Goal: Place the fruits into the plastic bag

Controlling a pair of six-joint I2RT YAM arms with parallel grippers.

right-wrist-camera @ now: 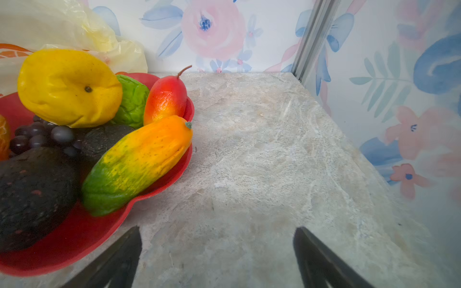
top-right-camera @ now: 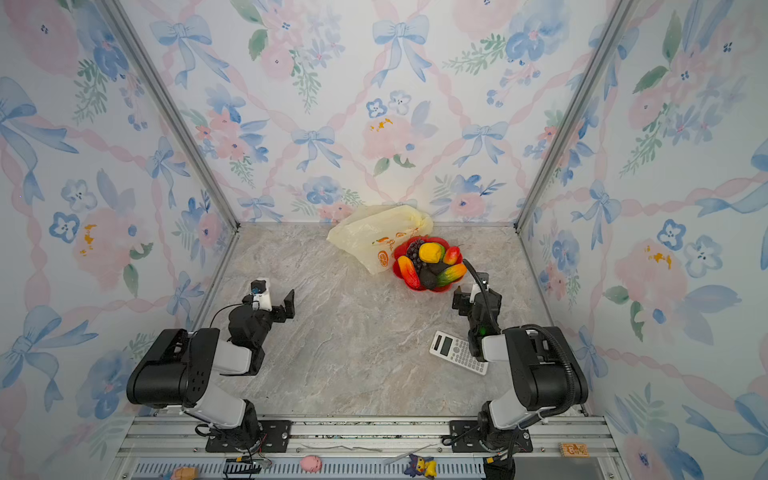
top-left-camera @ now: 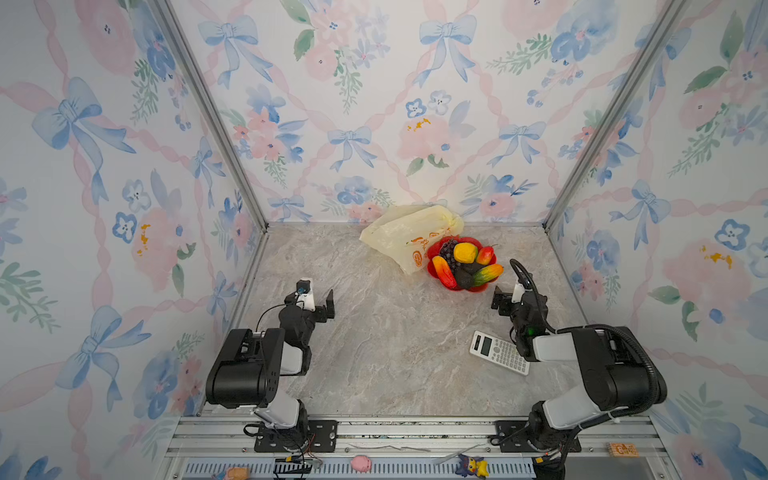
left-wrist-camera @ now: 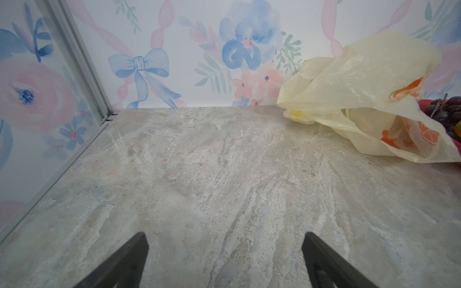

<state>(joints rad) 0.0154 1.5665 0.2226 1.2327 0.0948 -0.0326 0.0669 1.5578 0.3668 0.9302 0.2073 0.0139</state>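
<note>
Both top views showed the crinkly pale-yellow plastic bag (top-left-camera: 405,232) by the back wall, touching the red dish (top-left-camera: 433,249) of glossy fruits (top-left-camera: 465,253). Only the right wrist view plainly showed a green fruit (right-wrist-camera: 132,102); left gripper (left-wrist-camera: 225,235) and right gripper (right-wrist-camera: 218,229) gaped empty.

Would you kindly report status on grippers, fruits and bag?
Left gripper open, empty. Right gripper open, empty, near red dish. Fruits heaped in dish, not bagged. Plastic bag crumpled beside dish; nothing between.

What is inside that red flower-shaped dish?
Piled toy fruits: lumpy yellow one, purple grape bunch, dark avocado, green-orange mango, crinkled green ball, red stemmed fruit. Anything beneath them on the dish is covered.
</note>
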